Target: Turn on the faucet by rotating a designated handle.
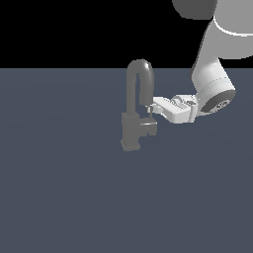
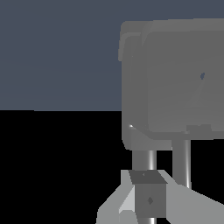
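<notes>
The faucet (image 1: 137, 111) is reached from the exterior view's right; the claw (image 1: 149, 109) is at its handle (image 1: 148, 118), its closure indiscernible.

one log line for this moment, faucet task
phase: at handle | gripper: beside faucet base, at handle | jaw state: unclear | spout: upright

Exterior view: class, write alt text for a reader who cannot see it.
A white robot arm reaches in from the exterior view's right, its tool at the handle of a grey faucet with a tall arched spout, standing on a flat dark blue-grey surface.
</notes>
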Controlling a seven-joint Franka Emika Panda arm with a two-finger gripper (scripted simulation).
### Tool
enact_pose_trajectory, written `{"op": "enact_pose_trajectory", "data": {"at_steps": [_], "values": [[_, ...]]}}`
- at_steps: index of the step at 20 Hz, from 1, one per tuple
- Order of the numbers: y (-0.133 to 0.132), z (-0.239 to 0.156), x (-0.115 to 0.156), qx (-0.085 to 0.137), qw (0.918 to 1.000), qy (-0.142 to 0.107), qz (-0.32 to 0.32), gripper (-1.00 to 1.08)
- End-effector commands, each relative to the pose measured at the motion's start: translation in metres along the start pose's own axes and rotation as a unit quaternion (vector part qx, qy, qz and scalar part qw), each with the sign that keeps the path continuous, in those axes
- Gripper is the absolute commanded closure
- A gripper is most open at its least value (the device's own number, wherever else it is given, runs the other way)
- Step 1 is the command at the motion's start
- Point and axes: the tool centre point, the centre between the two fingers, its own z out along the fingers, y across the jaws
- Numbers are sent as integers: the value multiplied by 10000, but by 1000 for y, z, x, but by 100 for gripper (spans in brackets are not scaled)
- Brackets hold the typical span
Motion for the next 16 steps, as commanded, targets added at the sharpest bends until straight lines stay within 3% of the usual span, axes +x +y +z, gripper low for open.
{"op": "enact_pose_trajectory", "data": {"at_steps": [1,16], "values": [[6,0,-2,-13,10000,-9,8,108],[31,0,-5,1,10000,17,-40,108]]}}
